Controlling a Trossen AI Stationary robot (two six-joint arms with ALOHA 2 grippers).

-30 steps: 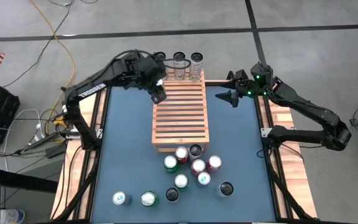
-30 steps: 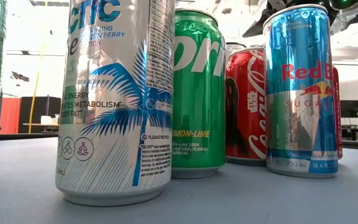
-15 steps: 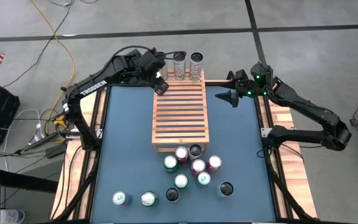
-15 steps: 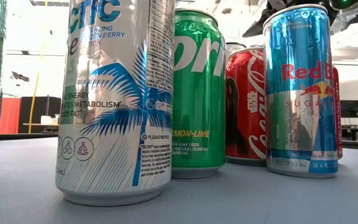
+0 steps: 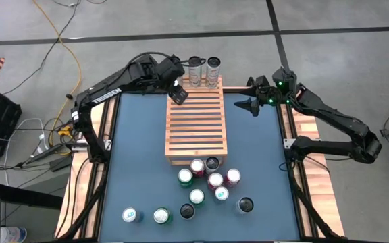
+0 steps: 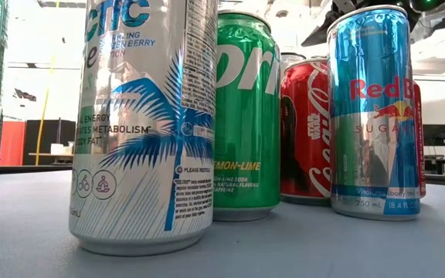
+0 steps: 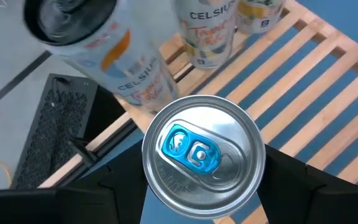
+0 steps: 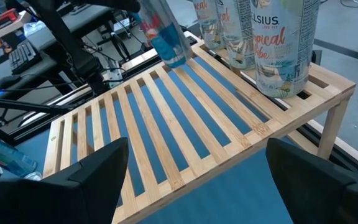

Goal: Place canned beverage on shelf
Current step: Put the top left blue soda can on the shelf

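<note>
The left hand (image 5: 176, 94) is pinching a can (image 7: 204, 149) from both sides, and it hangs over the far left corner of the shelf (image 5: 196, 125). In the left wrist view the can's silver top with its blue tab shows between the two dark fingers (image 7: 288, 186). In the right wrist view the same can leans a little, with its bottom just above the slats. That lean is the first worry. If the hand lets go while the can is tipped, the can could wobble and fall over. The slats have gaps between them, so the can's edge could catch in a gap and rock. The second worry is the cans already standing there. Three tall cans (image 5: 196, 70) stand in a row along the far edge of the shelf, very near the held can. If the hand pushes farther that way, it could bump them, and they could drop off the back edge. The held can is also close to the shelf's left side, so set down too far over, it could slip off onto the table (image 5: 140, 162). The right hand (image 5: 252, 105) waits beside the shelf on the other side, over the table, with its fingers spread and nothing in them. More cans (image 5: 211, 181) stand together on the table near the front.
</note>
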